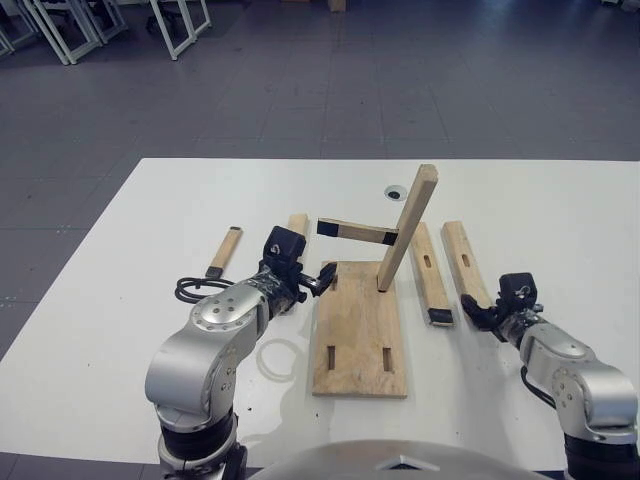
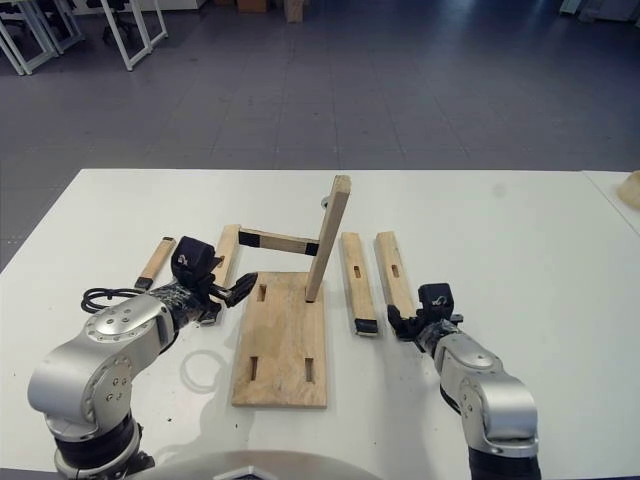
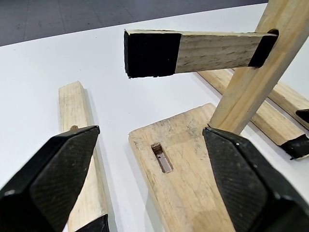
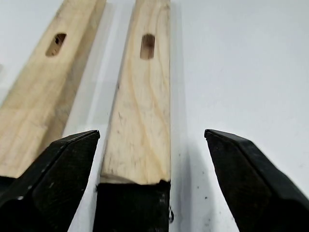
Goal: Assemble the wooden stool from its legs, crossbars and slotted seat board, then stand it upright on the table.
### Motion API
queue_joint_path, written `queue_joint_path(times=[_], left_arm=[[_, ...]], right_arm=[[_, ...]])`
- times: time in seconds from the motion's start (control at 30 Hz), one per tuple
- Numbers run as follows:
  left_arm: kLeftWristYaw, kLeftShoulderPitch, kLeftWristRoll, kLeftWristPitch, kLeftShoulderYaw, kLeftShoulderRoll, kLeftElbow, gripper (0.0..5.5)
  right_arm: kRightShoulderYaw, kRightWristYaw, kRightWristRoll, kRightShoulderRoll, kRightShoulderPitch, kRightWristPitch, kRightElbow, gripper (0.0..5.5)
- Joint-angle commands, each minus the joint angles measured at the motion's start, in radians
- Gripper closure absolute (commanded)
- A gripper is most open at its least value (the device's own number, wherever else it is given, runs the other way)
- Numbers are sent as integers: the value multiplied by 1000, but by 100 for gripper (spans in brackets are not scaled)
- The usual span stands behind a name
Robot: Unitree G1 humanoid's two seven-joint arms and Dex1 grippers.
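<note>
The slotted seat board (image 1: 360, 335) lies flat on the white table. One leg (image 1: 408, 225) stands tilted in its far right slot, and a black-tipped crossbar (image 1: 355, 231) sticks out of that leg to the left. Two more legs (image 1: 430, 272) (image 1: 466, 262) lie right of the board. Another leg (image 3: 79, 145) lies left of it. My left gripper (image 1: 315, 283) hovers open at the board's far left corner, over a slot (image 3: 161, 157). The right gripper (image 4: 150, 133) is open, straddling the black-tipped near end of the rightmost leg (image 4: 140, 121).
A short crossbar (image 1: 225, 250) lies at the far left. A black cable (image 1: 195, 288) and a white ring (image 1: 278, 358) rest by my left arm. A round hole (image 1: 396, 189) sits in the table behind the upright leg.
</note>
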Motion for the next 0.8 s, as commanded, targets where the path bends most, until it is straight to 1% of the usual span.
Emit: queue_joint_path(times=[0.03,0.17,0.2,0.23,0.27,0.37,0.47,0.5,0.57,0.6,0.63,0.67,0.7,0.73,0.8], left_arm=[[13,-25,-17,20,14,6,11,153],[30,-15,-26,14,6,1,16,153],[34,-13,-29,12,1,-2,17,153],[37,-12,-32,11,0,-4,19,153],[38,-12,-35,9,0,-4,21,153],[38,2,-45,0,11,-3,29,153],[35,14,-55,-13,40,-8,47,153],[20,14,-69,-14,72,-14,59,153],[-73,8,-157,8,182,-27,77,153],[-144,-13,-230,40,276,-50,85,153],[-243,-53,-337,89,402,-74,105,153],[-323,-88,-430,124,500,-85,132,153],[-395,-117,-542,145,587,-85,178,153],[-439,-132,-631,154,638,-74,220,153],[-483,-173,-788,156,696,-39,335,153]], right_arm=[[9,9,-32,4,32,-41,49,166],[9,15,-53,-6,17,-72,73,245],[8,16,-53,-3,12,-74,76,256],[9,17,-54,1,5,-77,82,281],[10,18,-56,4,0,-80,88,289],[10,27,-61,5,-11,-93,104,344],[-19,32,-54,4,-40,-116,111,345],[-52,36,-46,-1,-66,-146,111,345],[-166,34,9,-2,-159,-195,99,345],[-233,32,56,1,-220,-204,88,345],[-306,41,139,4,-290,-205,71,345],[-363,48,222,12,-346,-194,54,345],[-420,55,361,27,-401,-164,36,345],[-460,60,490,40,-440,-141,28,345],[-505,95,805,27,-456,-72,28,345]])
